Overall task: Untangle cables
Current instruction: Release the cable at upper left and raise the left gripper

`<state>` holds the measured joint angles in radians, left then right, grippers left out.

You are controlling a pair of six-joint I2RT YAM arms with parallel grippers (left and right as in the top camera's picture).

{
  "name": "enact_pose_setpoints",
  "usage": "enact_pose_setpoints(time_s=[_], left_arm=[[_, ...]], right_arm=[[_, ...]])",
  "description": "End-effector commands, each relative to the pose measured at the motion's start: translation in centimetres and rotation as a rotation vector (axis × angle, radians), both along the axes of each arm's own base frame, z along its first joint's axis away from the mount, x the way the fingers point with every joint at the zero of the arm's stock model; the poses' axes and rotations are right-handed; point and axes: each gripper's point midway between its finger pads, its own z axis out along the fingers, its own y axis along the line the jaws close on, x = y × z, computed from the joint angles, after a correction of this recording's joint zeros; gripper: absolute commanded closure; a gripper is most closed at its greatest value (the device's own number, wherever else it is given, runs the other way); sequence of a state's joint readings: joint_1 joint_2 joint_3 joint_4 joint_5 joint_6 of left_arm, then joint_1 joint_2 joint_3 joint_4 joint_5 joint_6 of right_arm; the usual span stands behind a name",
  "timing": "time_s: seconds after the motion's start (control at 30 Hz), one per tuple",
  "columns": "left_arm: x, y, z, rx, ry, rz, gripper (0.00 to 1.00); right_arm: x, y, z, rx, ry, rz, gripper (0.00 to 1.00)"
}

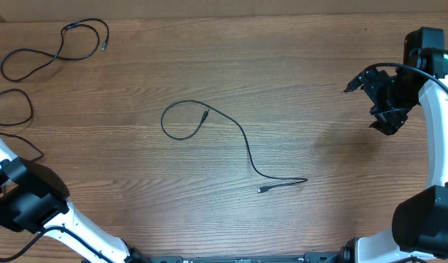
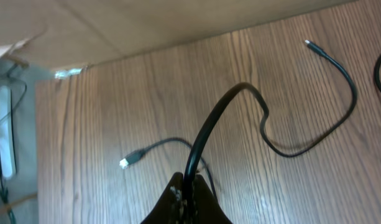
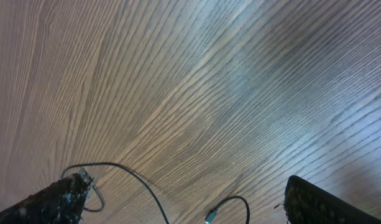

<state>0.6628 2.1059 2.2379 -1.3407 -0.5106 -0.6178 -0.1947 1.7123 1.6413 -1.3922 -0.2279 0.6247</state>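
From my seat I count three thin black cables: a looped corner cable (image 1: pixel 66 29), a left-edge cable (image 1: pixel 31 108) and a centre cable (image 1: pixel 251 155). There is one brown wood-grain table (image 1: pixel 319 51), and I count two white-and-black robot arms, the left arm (image 1: pixel 26 193) and the right arm (image 1: pixel 439 117).

Legend: the left cable (image 1: pixel 31 107) ran off the overhead frame at 9 o'clock, the left gripper (image 2: pixel 190 193) was cropped at 6 o'clock in its wrist view, and the plug (image 1: pixel 262 191) of the central cable (image 1: pixel 247 146) was too small to identify.

cables (image 1: pixel 249 152): black | table (image 1: pixel 297 66): brown, streaked wood grain | arms (image 1: pixel 435 131): white with black joints
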Motion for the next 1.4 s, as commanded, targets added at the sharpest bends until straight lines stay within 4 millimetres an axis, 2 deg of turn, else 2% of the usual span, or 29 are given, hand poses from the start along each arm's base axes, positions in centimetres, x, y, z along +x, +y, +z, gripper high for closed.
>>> enact_pose_setpoints(time_s=[0.0,0.17,0.3,0.47,0.6,0.67,0.73,0.83,0.97,1.07,1.2,1.27,1.37], left_arm=[[-0.2,0.5,-1.8,-0.003,0.078,-0.062,0.96],[2.8,1.7,-3.6,0.045,0.133,-0.286,0.96],[5.4,2.5,-2.9,0.147,0.237,-0.498,0.96],[6.3,3.0,-0.6,0.287,0.318,-0.468,0.96],[7.5,1.8,-1.5,0.274,0.303,-0.507,0.96],[8.5,0.6,-2.4,0.241,0.291,-0.576,0.96],[10.5,-1.6,-4.0,0.177,0.263,-0.725,0.96],[13.4,-6.8,-6.2,0.054,0.205,-0.996,0.96],[15.0,-11.2,-7.4,0.02,0.236,-1.129,0.96],[15.2,-14.2,-8.9,-0.014,0.285,-1.209,0.96],[14.2,-17.0,-11.6,-0.087,0.345,-1.261,0.96],[13.4,-18.1,-12.8,-0.126,0.378,-1.279,0.96],[12.4,-19.1,-14.0,-0.171,0.414,-1.293,0.9]], right_arm=[[0.0,-0.2,0.0,-0.007,0.001,-0.003,0.0],[0.0,-0.2,0.0,-0.007,0.001,-0.003,0.0],[0.0,-0.2,0.0,-0.007,0.001,-0.003,0.0],[0.0,-0.2,0.0,-0.007,0.001,-0.003,0.0],[0.0,-0.2,0.0,-0.007,0.001,-0.003,0.0],[0.0,-0.2,0.0,-0.007,0.001,-0.003,0.0],[0.0,-0.2,0.0,-0.007,0.001,-0.003,0.0],[0.0,-0.2,0.0,-0.007,0.001,-0.003,0.0],[0.0,-0.2,0.0,-0.007,0.001,-0.003,0.0],[0.0,-0.2,0.0,-0.007,0.001,-0.003,0.0],[0.0,-0.2,0.0,-0.007,0.001,-0.003,0.0],[0.0,-0.2,0.0,-0.007,0.001,-0.003,0.0],[0.0,-0.2,0.0,-0.007,0.001,-0.003,0.0]])
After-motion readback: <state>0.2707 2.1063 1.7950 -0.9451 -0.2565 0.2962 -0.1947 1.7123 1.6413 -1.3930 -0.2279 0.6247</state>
